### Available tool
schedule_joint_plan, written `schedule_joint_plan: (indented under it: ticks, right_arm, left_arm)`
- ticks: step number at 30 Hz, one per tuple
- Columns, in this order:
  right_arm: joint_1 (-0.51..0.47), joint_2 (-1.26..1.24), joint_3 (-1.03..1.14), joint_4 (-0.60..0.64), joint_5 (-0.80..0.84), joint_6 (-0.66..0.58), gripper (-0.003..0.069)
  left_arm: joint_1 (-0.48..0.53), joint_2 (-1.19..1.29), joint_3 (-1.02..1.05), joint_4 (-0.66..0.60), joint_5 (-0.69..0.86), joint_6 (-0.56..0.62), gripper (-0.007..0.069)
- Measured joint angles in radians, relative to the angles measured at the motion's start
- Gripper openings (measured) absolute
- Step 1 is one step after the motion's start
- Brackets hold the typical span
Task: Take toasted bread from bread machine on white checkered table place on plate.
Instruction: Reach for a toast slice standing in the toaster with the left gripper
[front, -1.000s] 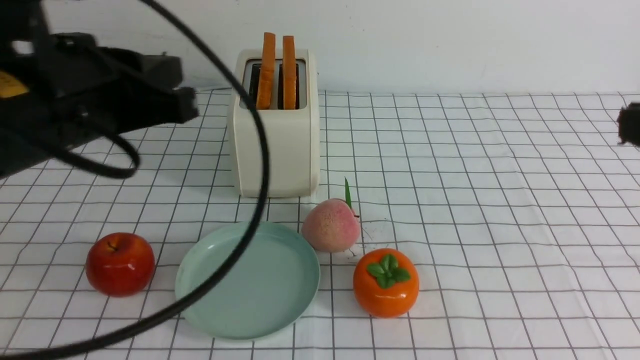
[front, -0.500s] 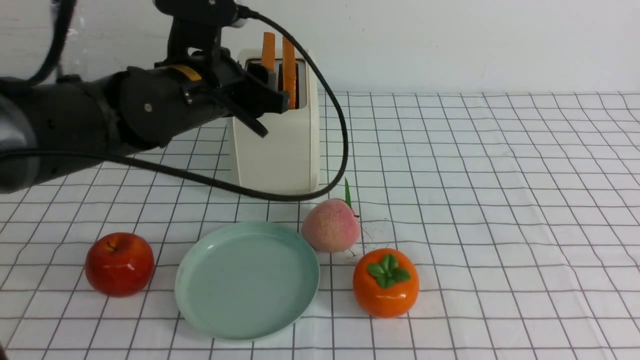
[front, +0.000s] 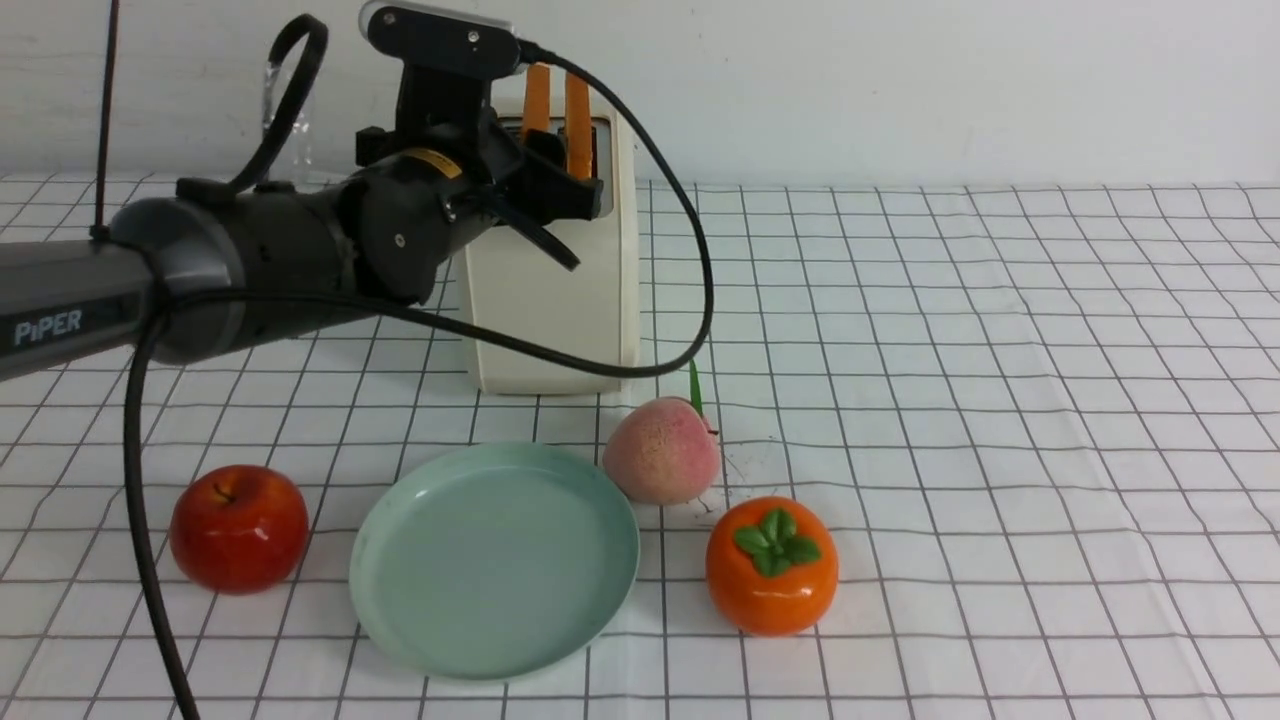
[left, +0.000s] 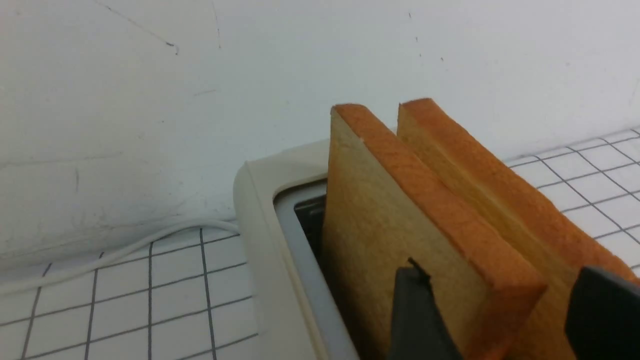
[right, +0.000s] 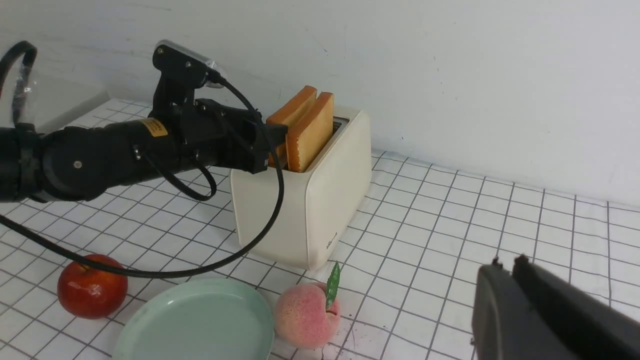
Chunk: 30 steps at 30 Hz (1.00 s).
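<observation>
The bread machine (front: 560, 300) stands at the back of the white checkered table (front: 950, 350). Two slices of toasted bread (front: 577, 105) stand upright in its slots; they also show in the left wrist view (left: 380, 225). My left gripper (front: 565, 215) is open at the toaster's top. In the left wrist view its fingers (left: 415, 310) stand on either side of the left slice's near end, not pressing it. The mint-green plate (front: 495, 560) lies empty in front of the toaster. My right gripper (right: 505, 265) is shut and empty above the table, out of the front view.
A red apple (front: 238, 527) lies left of the plate. A peach (front: 660, 450) touches the plate's right rim, and an orange persimmon (front: 772, 565) sits right of it. The left arm's black cable (front: 600, 365) hangs before the toaster. A white cord (left: 125, 245) runs along the wall.
My left arm has swung in from the left and reached the toaster's top, its open fingers now at the bread. The right gripper's tip has left the front view's right edge.
</observation>
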<state>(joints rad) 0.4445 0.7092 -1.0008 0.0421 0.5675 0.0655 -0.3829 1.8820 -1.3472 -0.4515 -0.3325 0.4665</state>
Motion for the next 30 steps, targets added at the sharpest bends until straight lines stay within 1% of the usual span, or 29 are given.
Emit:
schedule_joint_plan:
  ticks: [2,4,6,10,12,19,21,25,30]
  right_arm:
    - [0.000,0.000,0.000,0.000,0.003,0.000,0.0042]
    - [0.000,0.000,0.000,0.000,0.006,0.000,0.0044]
    - [0.000,0.000,0.000,0.000,0.009,0.000,0.0046]
    - [0.000,0.000,0.000,0.000,0.010,-0.001,0.0052]
    - [0.000,0.000,0.000,0.000,0.010,0.000,0.0053]
    - [0.000,0.000,0.000,0.000,0.010,0.000,0.0063]
    - [0.000,0.000,0.000,0.000,0.010,0.000,0.0065]
    - [0.000,0.000,0.000,0.000,0.010,0.000,0.0067]
    - [0.000,0.000,0.000,0.000,0.010,0.000,0.0068]
  left_arm:
    - [0.000,0.009,-0.002,-0.001,-0.010,0.019,0.0375]
    - [0.000,0.026,-0.006,-0.004,-0.039,0.060,0.0343]
    - [0.000,0.037,-0.008,-0.006,-0.074,0.078,0.0320]
    - [0.000,0.059,-0.012,-0.007,-0.113,0.084,0.0289]
    - [0.000,0.065,-0.013,-0.007,-0.118,0.080,0.0286]
    - [0.000,0.102,-0.068,-0.009,-0.122,-0.008,0.0269]
    - [0.000,0.114,-0.090,-0.009,-0.122,-0.016,0.0233]
    - [0.000,0.122,-0.110,-0.009,-0.112,-0.020,0.0118]
    - [0.000,0.122,-0.112,-0.012,-0.108,-0.016,0.0113]
